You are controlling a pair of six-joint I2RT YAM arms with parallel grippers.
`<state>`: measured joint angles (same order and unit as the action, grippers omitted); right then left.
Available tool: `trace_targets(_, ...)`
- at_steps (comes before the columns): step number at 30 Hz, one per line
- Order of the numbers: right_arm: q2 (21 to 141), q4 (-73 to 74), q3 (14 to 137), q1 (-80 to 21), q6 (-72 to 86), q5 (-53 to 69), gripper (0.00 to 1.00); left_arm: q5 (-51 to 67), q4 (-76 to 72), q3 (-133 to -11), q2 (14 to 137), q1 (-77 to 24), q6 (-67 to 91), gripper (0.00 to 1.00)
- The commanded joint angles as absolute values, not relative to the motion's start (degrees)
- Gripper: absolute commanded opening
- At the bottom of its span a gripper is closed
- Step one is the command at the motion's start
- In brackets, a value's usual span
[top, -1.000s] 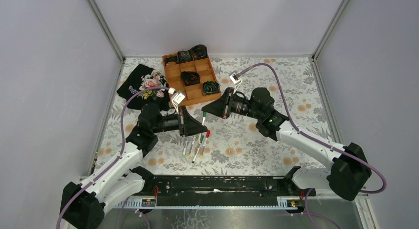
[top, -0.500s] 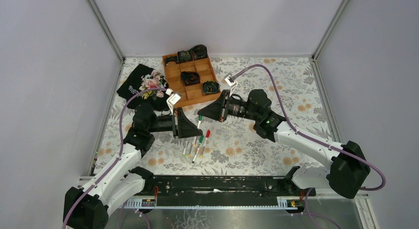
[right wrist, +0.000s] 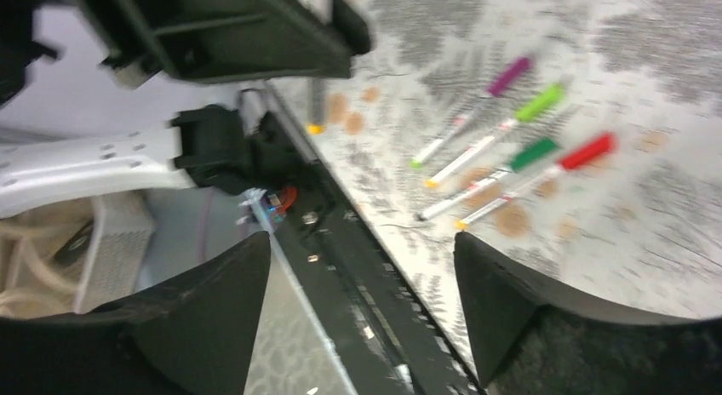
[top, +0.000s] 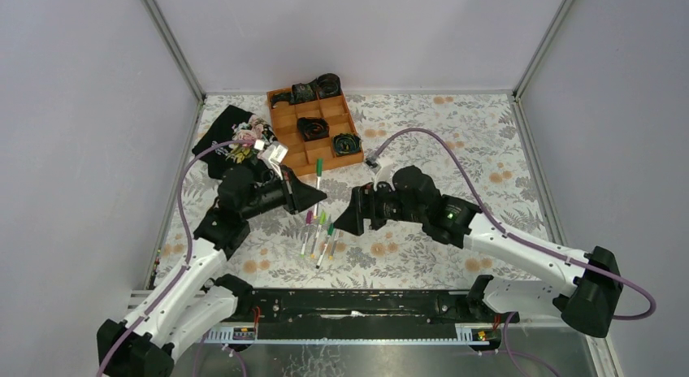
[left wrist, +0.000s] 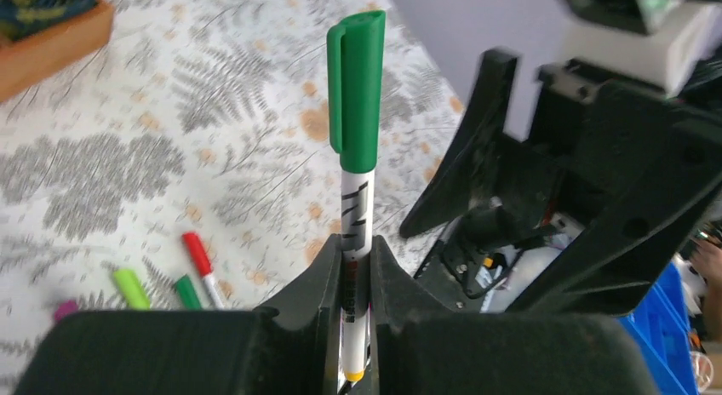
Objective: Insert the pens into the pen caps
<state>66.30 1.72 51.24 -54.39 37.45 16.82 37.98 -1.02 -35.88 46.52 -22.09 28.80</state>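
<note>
Your left tool (left wrist: 351, 271) pinches the green-capped pen (left wrist: 356, 191) by its barrel, so the cap end stands clear; your right tool (right wrist: 362, 250), spread and empty, faces four capped pens (right wrist: 535, 153).

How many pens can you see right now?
5. The left gripper holds one green-capped pen; four lie side by side on the table: magenta, lime, dark-green, red.

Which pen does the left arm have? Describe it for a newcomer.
Just in front of the wooden tray, the left gripper clamps a white pen. Its dark green cap juts beyond the jaws, and unlike the four capped pens lying in a row on the tablecloth, it alone is gripped.
</note>
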Motion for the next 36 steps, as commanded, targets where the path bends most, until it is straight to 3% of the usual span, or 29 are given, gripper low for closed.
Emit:
trace_targets(1, 63.1, 14.0, 52.7, -51.3, 33.8, 3.3, 0.86, 20.2, 10.7, -33.7, 47.9, -27.2, 28.5, 0.0)
trace_targets(12, 59.5, 11.5, 42.4, -42.8, 36.7, 2.2, 0.87, 7.0, 22.1, -33.7, 64.0, -38.1, 30.2, 0.01)
trace_targets(17, 58.3, 9.7, 39.6, -42.4, 38.3, 1.8, 0.87, 8.0, 22.0, -35.3, 69.6, -38.4, 29.3, 0.09)
trace_targets(28, 58.2, 9.9, 39.1, -41.8, 36.2, 1.0, 0.88, 5.9, 19.5, -38.7, 69.7, -38.7, 28.1, 0.53)
trace_targets(36, 68.5, 6.9, 44.9, -36.8, 30.6, 4.0, 0.97, 4.8, 7.5, -46.0, 74.4, -35.2, 25.4, 0.82)
